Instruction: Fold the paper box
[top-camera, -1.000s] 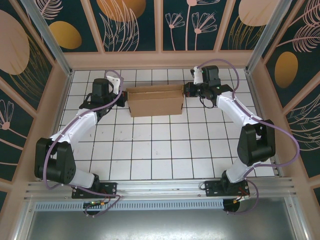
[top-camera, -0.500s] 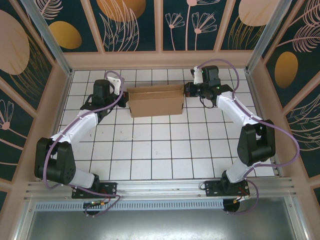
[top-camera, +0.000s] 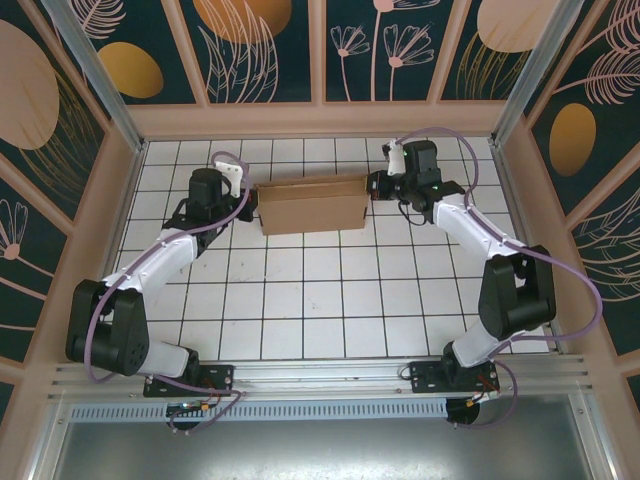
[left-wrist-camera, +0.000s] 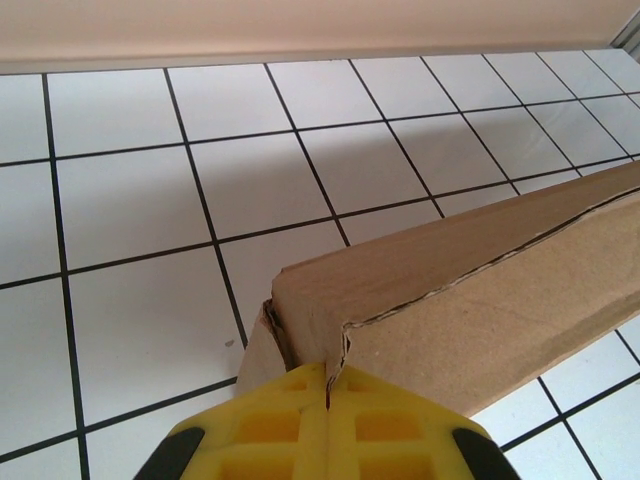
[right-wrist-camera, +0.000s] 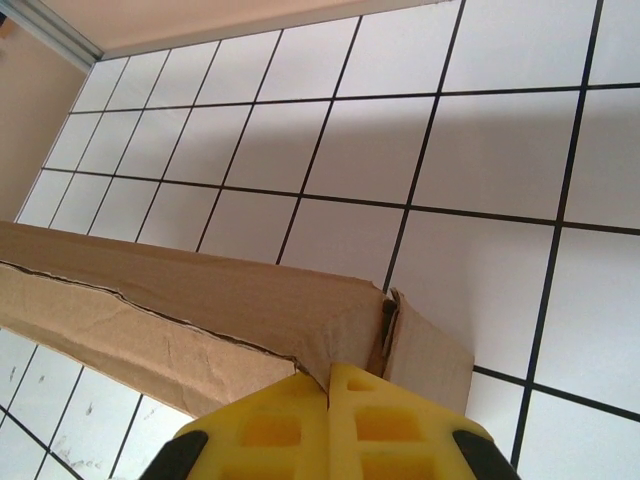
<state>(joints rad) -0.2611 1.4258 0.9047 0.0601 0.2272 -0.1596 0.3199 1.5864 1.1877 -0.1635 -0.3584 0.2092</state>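
the box (top-camera: 310, 205) lies flat on the tiles (top-camera: 300, 300), stretched between your two sets of jaws with one short end at each. it reads as already formed: long walls up, lid panel down, and a thin seam along its top edge in both wrist views. the left gripper (left-wrist-camera: 328, 392) has its pads pressed together with no gap. its tips sit right against the box's end corner, where a side tab stands slightly proud just beyond them. the right gripper (right-wrist-camera: 328, 385) is closed just as tight, with a small open slot at the end corner just past its tips. you can't tell whether either one nips a card edge. by the look of it the fold is nearly finished. what seems left is seating those end tabs flush and letting go.
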